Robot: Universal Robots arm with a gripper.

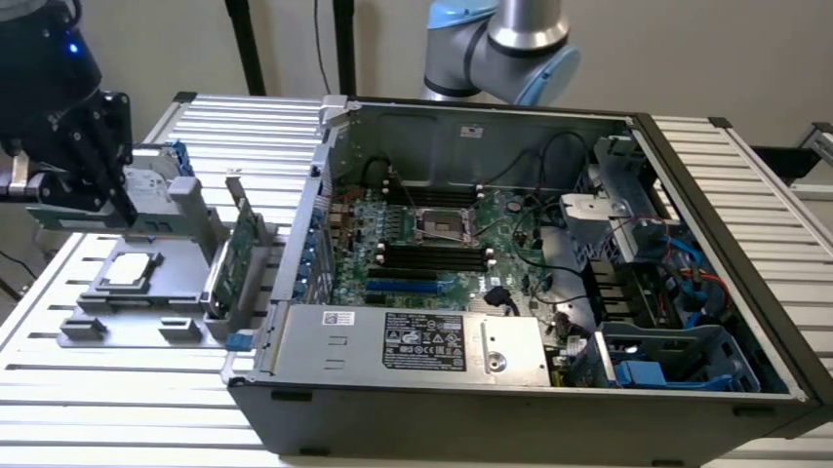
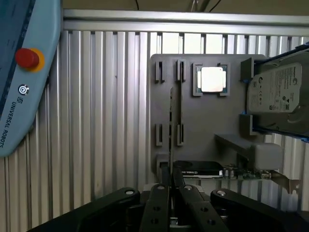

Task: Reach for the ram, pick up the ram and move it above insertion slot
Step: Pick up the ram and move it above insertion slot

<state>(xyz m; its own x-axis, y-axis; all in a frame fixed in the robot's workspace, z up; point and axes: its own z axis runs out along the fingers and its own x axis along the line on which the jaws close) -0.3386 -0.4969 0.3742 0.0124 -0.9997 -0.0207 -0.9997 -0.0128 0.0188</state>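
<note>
Gripper (image 2: 171,195) linkage, black, sits closest to the wrist lens. A thin dark edge runs out from its middle across the grey fixture plate (image 2: 207,125); I read this as the ram (image 2: 171,125), seen edge-on (no chips or green face visible from this angle). Its near end disappears into the gripper, so I cannot tell whether the gripper is clamped on it or merely around it; the jaws stand nearly shut.

On the same plate:
- processor chip (image 2: 211,79), flat in its pocket, apart from the ram
- hard drive (image 2: 277,96), silver label up, cut off by the picture edge
- green card (image 2: 241,173), only its bracket edge and part of the board showing
- teach pendant (image 2: 24,72) with red button (image 2: 26,58), lying on the slatted table (image 2: 106,121) and cut off at the frame edge

Exterior view:
- gripper (image 1: 124,210) at about 9 o'clock, well above the fixture plate (image 1: 143,302); its upper body is cropped
- ram cannot be picked out here; the gripper and the hard drive (image 1: 156,190) crowd that spot
- processor chip (image 1: 131,268) below the gripper
- green card (image 1: 238,258) upright between the plate and the computer case (image 1: 521,409)
- open case fills centre to 3 o'clock, motherboard (image 1: 430,244) exposed, well apart from the gripper
- robot arm (image 1: 501,49) joint at 12 o'clock, cut off above
</note>
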